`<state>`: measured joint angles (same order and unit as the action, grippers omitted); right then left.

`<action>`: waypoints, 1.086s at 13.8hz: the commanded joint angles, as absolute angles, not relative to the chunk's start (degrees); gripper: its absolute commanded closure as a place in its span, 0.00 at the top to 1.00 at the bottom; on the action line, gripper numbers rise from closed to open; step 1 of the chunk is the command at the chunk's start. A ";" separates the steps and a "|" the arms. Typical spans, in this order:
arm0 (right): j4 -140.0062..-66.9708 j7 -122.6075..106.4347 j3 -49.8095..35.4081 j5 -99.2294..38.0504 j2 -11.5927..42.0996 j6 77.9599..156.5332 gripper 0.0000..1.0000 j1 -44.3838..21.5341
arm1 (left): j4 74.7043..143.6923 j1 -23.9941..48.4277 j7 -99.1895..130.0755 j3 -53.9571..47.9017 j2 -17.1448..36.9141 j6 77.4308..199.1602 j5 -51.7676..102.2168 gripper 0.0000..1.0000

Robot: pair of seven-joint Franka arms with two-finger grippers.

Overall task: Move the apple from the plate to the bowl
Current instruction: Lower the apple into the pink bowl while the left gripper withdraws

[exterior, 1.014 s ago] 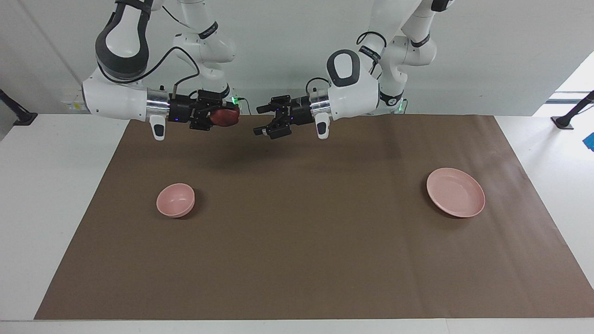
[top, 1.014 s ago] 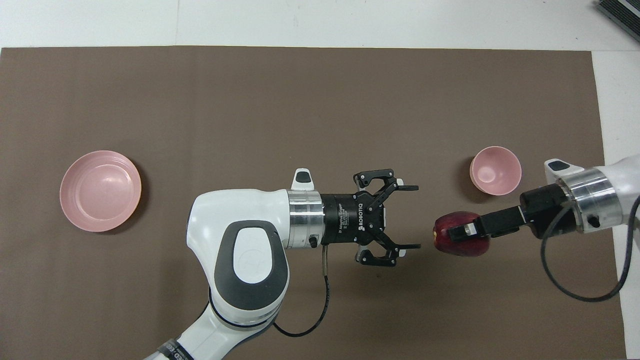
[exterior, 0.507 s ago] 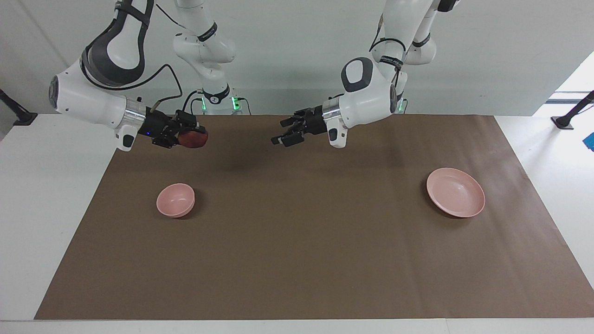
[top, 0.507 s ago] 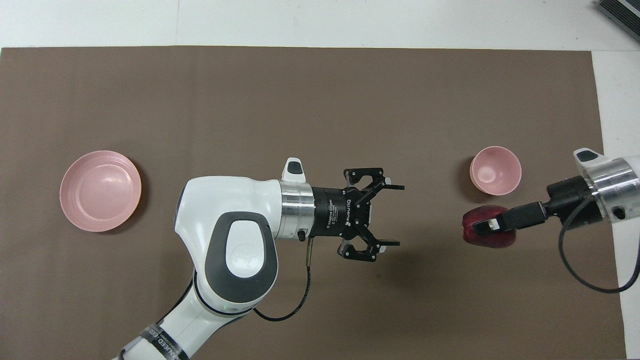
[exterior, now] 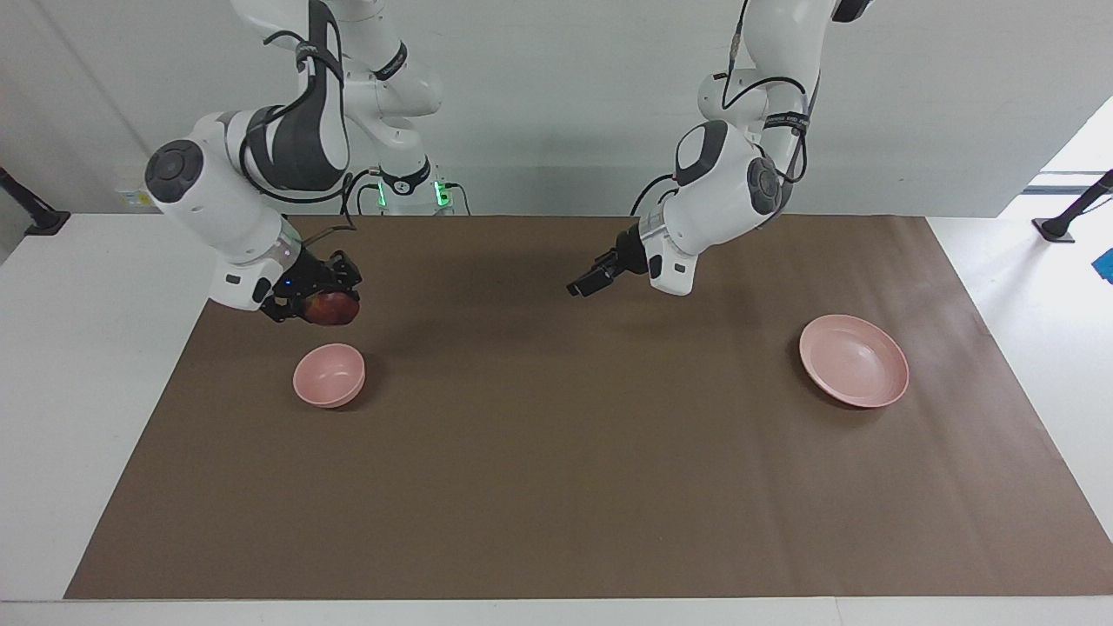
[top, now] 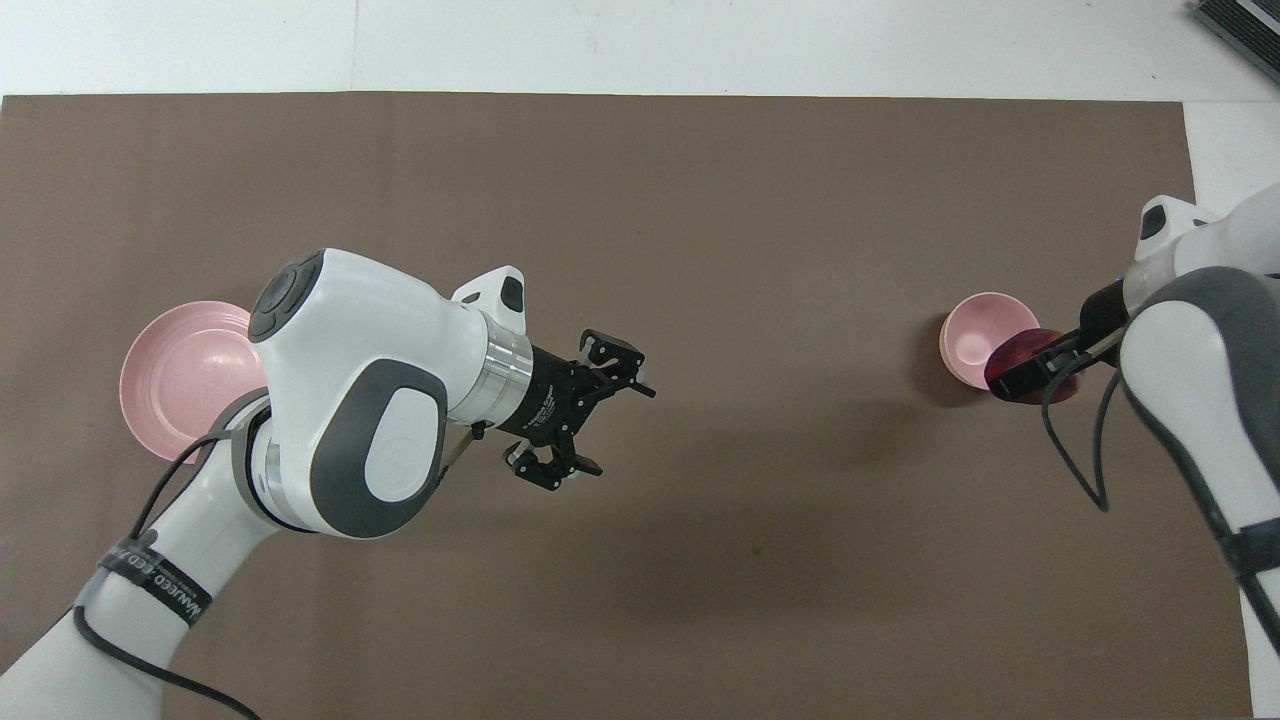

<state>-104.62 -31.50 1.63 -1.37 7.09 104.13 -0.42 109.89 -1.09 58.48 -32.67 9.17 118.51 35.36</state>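
Toward the bowl (exterior: 329, 375) at the right arm's end of the surface (exterior: 556, 487) is where I've got the right hand (exterior: 317, 306) moving, up in the air with its fingers clamped around the apple (exterior: 330, 308). From the overhead view the apple (top: 1030, 363) overlaps the bowl's (top: 975, 335) rim on the side toward the right arm, but the facing view makes it pretty clear there's a gap between fruit and bowl, so nothing is touching. The bowl itself has nothing in it and sits flat on the brown mat (exterior: 556, 522). The plate (exterior: 854, 360) is well apart from all that, down at the left arm's end of the surface, bare, and in the overhead view the left arm's elbow hides part of the plate (top: 180, 365). My left hand (top: 590, 420) hangs over the middle of the mat, between plate and bowl, holding nothing, fingers spread wide as far as the overhead view shows; in the facing view the left hand (exterior: 589, 281) points down toward the mat at a slant and is clearly off it. The right wrist is bent so its hand also angles downward toward the bowl. Both arms' shadows fall on the mat under them.
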 commanded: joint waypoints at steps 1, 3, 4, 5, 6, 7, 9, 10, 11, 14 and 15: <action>-103.80 -32.35 1.41 9.02 8.35 110.02 0.00 -4.12 | 109.86 -3.77 54.34 -32.87 8.17 116.55 28.94 1.00; -103.80 -32.34 1.32 14.48 10.10 113.63 0.00 -4.13 | 109.43 -6.40 48.28 -32.78 8.09 114.97 26.03 1.00; -104.15 -32.26 1.32 16.76 11.33 115.64 0.00 -4.30 | 109.25 -7.98 45.55 -32.78 8.09 114.00 25.15 1.00; -104.50 -32.26 1.32 18.35 11.95 117.40 0.00 -4.31 | 109.16 -9.22 42.57 -32.78 7.91 112.95 24.09 1.00; -104.85 -32.17 1.32 20.72 12.56 119.34 0.00 -5.09 | 109.07 -10.19 39.93 -32.70 7.65 111.81 22.43 1.00; -105.20 -32.25 1.32 23.18 13.35 121.44 0.00 -5.36 | 108.64 -11.33 38.42 -32.70 7.56 110.49 20.24 1.00; -105.64 -32.08 1.32 24.78 14.15 122.87 0.00 -5.36 | 105.83 -12.91 35.44 -32.61 7.30 106.45 14.70 1.00; -106.69 -31.91 1.32 24.79 14.15 123.13 0.00 -5.45 | 104.43 -12.92 32.64 -31.74 7.29 104.70 12.24 1.00; -107.74 -31.90 1.32 24.79 14.15 124.27 0.00 -5.01 | 102.94 -11.88 29.30 -28.77 7.29 102.94 10.39 1.00; -109.60 -31.03 1.32 24.79 14.59 125.50 0.00 -4.92 | 100.11 -3.99 18.66 -15.61 6.68 99.68 9.93 1.00; -110.12 -30.94 1.32 24.79 14.85 125.86 0.00 -4.92 | 99.85 -0.30 14.80 -10.08 6.24 99.58 9.93 1.00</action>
